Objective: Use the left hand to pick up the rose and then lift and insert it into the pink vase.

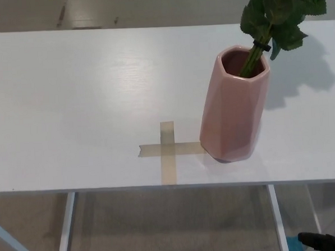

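The pink vase [234, 102] stands upright on the white table [76, 96], just right of a tape cross [167, 149]. The rose's green stem and leaves [277, 13] rise from the vase mouth and lean to the upper right. Its bloom is cut off by the top edge of the picture. Of my hands, only a fingertip of the right one shows in the head view.
The table's near edge runs across the lower part of the picture, with its metal legs [65, 229] and the floor below. The black fingertip of my right hand, with something blue beside it, shows at the bottom right corner.
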